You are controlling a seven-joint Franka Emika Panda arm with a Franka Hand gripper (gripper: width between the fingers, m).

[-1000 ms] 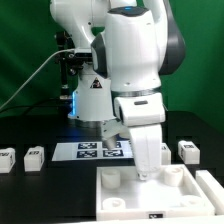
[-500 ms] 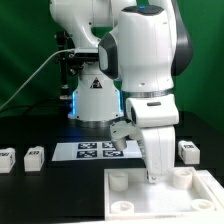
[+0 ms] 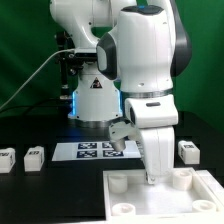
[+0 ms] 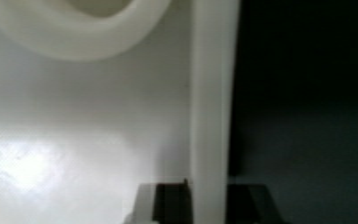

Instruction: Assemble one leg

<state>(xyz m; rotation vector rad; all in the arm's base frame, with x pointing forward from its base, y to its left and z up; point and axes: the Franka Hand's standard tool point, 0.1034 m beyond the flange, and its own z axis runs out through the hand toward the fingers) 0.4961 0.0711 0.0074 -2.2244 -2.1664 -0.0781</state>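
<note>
Three small white legs with marker tags lie on the black table: two at the exterior view's left (image 3: 8, 158) (image 3: 33, 157) and one at its right (image 3: 188, 150). The large white plate (image 3: 168, 206) with round corner sockets lies in front at the right. My gripper (image 3: 155, 176) reaches down onto the plate, far from the legs. In the wrist view the gripper (image 4: 208, 203) straddles the plate's raised rim (image 4: 211, 90), with a dark finger (image 4: 165, 203) on each side, shut on it. A round socket (image 4: 105, 25) shows close by.
The marker board (image 3: 92, 150) lies flat on the table behind the plate, between the legs. The robot's base (image 3: 95, 100) stands behind it, with cables at the back left.
Over the last second the arm and the plate have shifted toward the exterior view's right together. In the last half second nothing has visibly moved.
</note>
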